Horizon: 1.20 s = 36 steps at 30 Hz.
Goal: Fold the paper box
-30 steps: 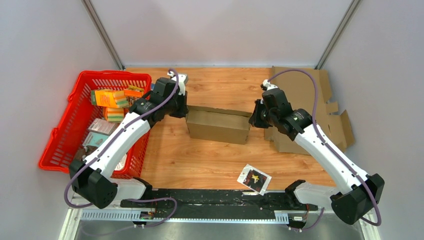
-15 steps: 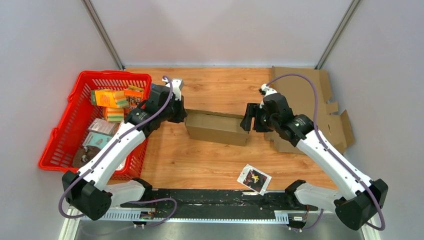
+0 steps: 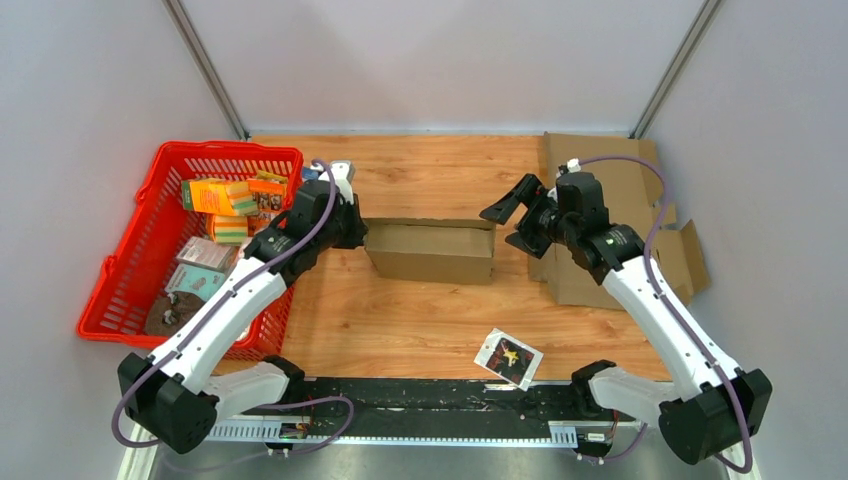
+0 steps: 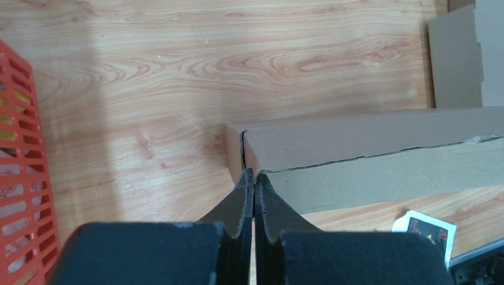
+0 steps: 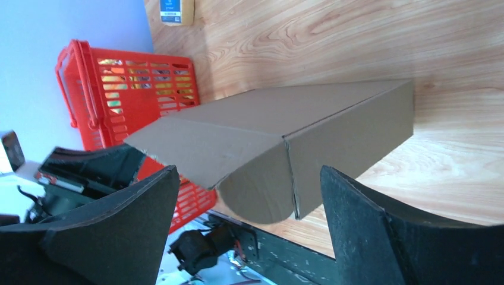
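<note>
On wooden table (image 3: 430, 315), grey walls (image 3: 440, 60): left gripper (image 4: 254, 177) pinching paper box (image 3: 430, 252), right gripper (image 3: 503, 228) spread.

The left arm (image 3: 225, 305) and the right arm (image 3: 655, 300) share one build. Each has glossy white link shells joined by rounded black joint housings. The largest housing (image 3: 712, 425) (bulbous, almost helmet-like) sits at the low end of each arm. A purple cable (image 3: 620, 159) trails along each arm and bows clear of the shell in places. The left gripper (image 4: 254, 178) has matte black fingers that taper in a curve to thin tips. The right gripper (image 3: 500, 228) has the same black, wedge-shaped fingers (image 5: 380, 237), broad at the root and flat on their inner faces.
</note>
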Available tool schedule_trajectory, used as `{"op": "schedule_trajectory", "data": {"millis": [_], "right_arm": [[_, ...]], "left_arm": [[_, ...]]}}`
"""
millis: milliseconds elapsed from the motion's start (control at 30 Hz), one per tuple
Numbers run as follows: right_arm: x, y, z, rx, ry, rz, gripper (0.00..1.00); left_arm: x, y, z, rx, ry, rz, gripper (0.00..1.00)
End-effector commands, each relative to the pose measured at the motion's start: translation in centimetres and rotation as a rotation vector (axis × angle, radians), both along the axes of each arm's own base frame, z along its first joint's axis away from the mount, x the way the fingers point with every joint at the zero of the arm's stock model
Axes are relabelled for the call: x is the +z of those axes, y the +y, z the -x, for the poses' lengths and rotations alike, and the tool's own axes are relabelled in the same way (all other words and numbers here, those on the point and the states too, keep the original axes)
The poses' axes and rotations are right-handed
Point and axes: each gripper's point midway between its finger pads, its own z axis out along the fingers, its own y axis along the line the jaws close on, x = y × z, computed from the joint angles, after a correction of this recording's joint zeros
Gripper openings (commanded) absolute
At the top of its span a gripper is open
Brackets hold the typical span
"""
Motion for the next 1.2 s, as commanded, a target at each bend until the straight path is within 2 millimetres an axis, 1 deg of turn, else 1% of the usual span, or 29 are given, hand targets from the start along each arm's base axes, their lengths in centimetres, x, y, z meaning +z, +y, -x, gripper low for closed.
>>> {"op": "schedule_trajectory", "data": {"millis": [0,67,133,167,267,300,333,367,433,467,533,567,600,633,700,733,767,800,833,867,900,967,1000,1033,1067,1100,1133,1167], "right_arm": [[1.2,1.5,-2.1,-0.062,0.001,-0.137,0.89],[0.6,1.5,-2.7,-0.087,0.006,-0.129,0.85],[0.5,1.8,-3.1,-0.093,-0.006,-0.115,0.84],[0.1,2.0,-3.2,-0.091,0.000,-0.105,0.83],[-0.7,2.0,-3.0,-0.090,0.003,-0.076,0.80],[-0.9,2.0,-2.9,-0.091,0.002,-0.066,0.77],[-1.2,1.7,-2.9,-0.102,0.003,-0.053,0.72],[-1.8,1.5,-2.4,-0.102,0.006,-0.046,0.67],[-2.1,1.4,-2.2,-0.106,-0.004,-0.041,0.66],[-3.2,1.2,-1.8,-0.107,0.015,-0.031,0.65],[-3.6,1.1,-1.6,-0.104,0.007,-0.035,0.62],[-3.9,1.1,-1.5,-0.102,0.005,-0.035,0.61],[-4.6,1.1,-1.3,-0.099,0.004,-0.037,0.61],[-4.5,1.2,-1.2,-0.095,-0.008,-0.046,0.60],[-4.9,1.2,-1.1,-0.084,-0.029,-0.043,0.58],[-4.8,1.1,-1.2,-0.083,-0.042,-0.039,0.58],[-4.7,1.2,-1.3,-0.077,-0.062,-0.037,0.57],[-5.0,1.1,-1.2,-0.066,-0.074,-0.021,0.57],[-5.0,1.0,-1.3,-0.061,-0.088,-0.011,0.57],[-4.8,1.0,-1.4,-0.058,-0.101,-0.008,0.57],[-4.9,1.0,-1.4,-0.042,-0.115,0.009,0.57],[-4.8,1.2,-1.4,-0.019,-0.131,0.019,0.57],[-4.8,1.2,-1.4,-0.008,-0.138,0.028,0.57],[-4.9,1.1,-1.5,-0.002,-0.148,0.044,0.57],[-5.0,0.9,-1.5,-0.007,-0.144,0.053,0.57],[-5.1,0.9,-1.5,-0.008,-0.147,0.055,0.57],[-4.8,0.9,-1.5,-0.005,-0.157,0.056,0.57],[-4.9,0.9,-1.5,-0.005,-0.157,0.056,0.57]], "left_arm": [[-1.0,1.3,0.7,0.072,0.033,-0.026,0.00],[-1.0,1.4,0.7,0.088,0.031,-0.022,0.00],[-1.0,1.4,0.7,0.098,0.031,-0.027,0.00],[-1.0,1.2,0.7,0.096,0.031,-0.028,0.00],[-0.9,1.1,0.8,0.096,0.029,-0.028,0.00],[-0.8,1.1,0.8,0.096,0.028,-0.029,0.00],[-1.0,1.1,0.9,0.096,0.032,-0.031,0.00],[-1.0,1.1,1.0,0.092,0.033,-0.030,0.00],[-1.2,1.1,1.2,0.092,0.036,-0.030,0.00],[-1.2,1.0,1.2,0.089,0.035,-0.025,0.00],[-1.1,0.7,1.5,0.064,0.037,-0.012,0.02],[-1.0,0.5,1.6,0.048,0.038,-0.010,0.04],[-0.8,0.4,1.8,0.034,0.036,-0.004,0.07],[-0.7,0.2,2.1,0.016,0.041,0.001,0.11],[-0.1,0.3,2.8,-0.009,0.034,-0.002,0.25],[0.0,0.2,3.2,-0.040,0.037,-0.004,0.40],[0.4,0.1,3.6,-0.060,0.035,-0.005,0.46],[1.3,0.3,4.3,-0.082,0.023,-0.002,0.50],[1.7,0.1,5.0,-0.133,0.019,-0.007,0.55],[2.2,0.3,5.4,-0.148,0.011,-0.014,0.55],[3.4,0.7,6.1,-0.156,0.000,-0.018,0.55],[4.7,0.8,6.7,-0.190,-0.027,-0.021,0.51],[6.3,0.5,6.7,-0.205,-0.056,-0.002,0.48],[7.1,-0.1,6.8,-0.226,-0.057,0.030,0.40],[7.6,-0.8,6.3,-0.233,-0.053,0.048,0.36],[8.9,-1.4,5.9,-0.239,-0.068,0.080,0.32],[9.2,-2.3,5.9,-0.251,-0.044,0.126,0.26],[8.8,-3.2,5.2,-0.256,-0.013,0.144,0.23]]}}
